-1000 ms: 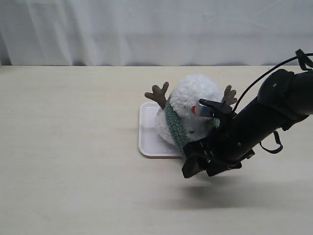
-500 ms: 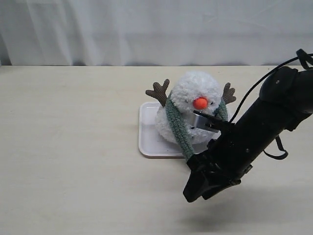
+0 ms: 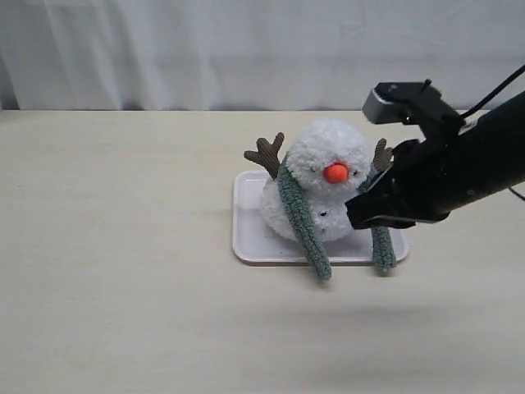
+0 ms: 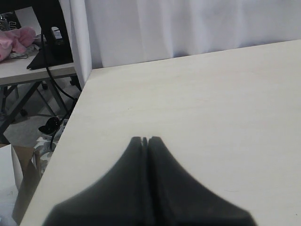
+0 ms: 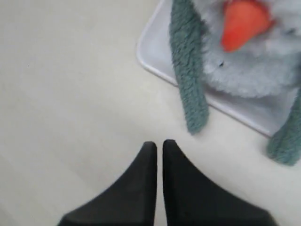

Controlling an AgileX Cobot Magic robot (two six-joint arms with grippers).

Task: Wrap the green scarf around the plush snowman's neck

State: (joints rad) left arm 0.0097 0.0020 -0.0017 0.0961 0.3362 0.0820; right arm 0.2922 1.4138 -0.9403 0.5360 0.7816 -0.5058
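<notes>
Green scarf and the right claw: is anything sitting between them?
Nothing visible does. In the right wrist view only bare table lies between the shut right gripper and the nearer end of the green scarf.

The exterior camera is looking slightly downward across the counter [image 3: 115,312] at the plush snowman [image 3: 316,176] mid-frame, the right wrist camera is sharing it from close above, and the left wrist camera is facing a counter corner elsewhere.

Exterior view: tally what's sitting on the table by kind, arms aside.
plush snowman: 1
green scarf: 1
white tray: 1
Total: 3
</notes>
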